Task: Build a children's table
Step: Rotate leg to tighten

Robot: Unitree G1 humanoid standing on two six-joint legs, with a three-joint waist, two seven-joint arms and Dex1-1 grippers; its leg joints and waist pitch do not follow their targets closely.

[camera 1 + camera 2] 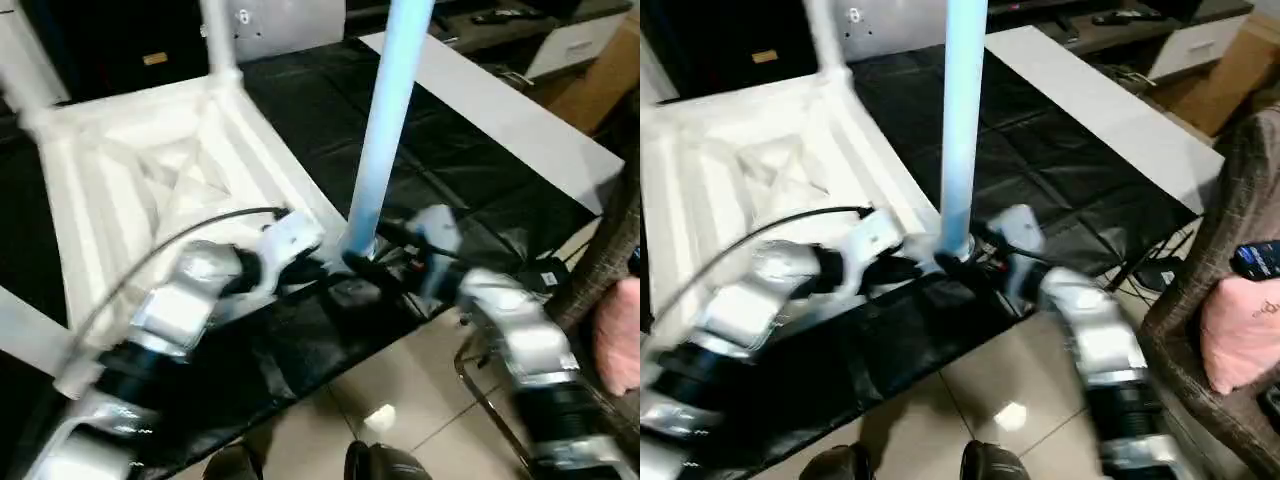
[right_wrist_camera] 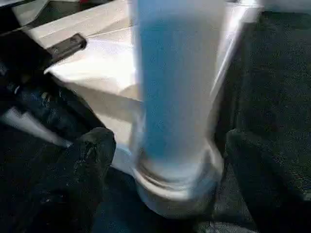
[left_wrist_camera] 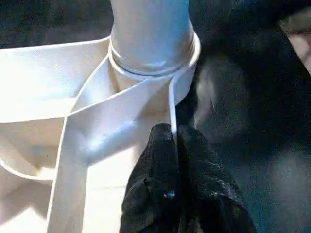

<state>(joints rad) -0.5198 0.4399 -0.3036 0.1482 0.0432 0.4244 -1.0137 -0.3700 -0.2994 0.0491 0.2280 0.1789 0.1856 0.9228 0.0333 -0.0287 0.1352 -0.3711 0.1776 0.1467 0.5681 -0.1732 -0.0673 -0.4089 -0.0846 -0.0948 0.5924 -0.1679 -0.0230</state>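
Left eye view, leg point(image 1: 385, 120) upright, near-vertical

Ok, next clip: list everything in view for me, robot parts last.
Tabletop: one, white, upside down on the black cover.
Legs: three upright in corner sockets; nearest one between the end effectors, far ones and behind.
Cover: one, black, under the tabletop.
Board: one, white, far right.
Box: one, brown, far right.
Left end effector: black, shut on the tabletop rim.
Right end effector: black, open around the nearest leg's base.
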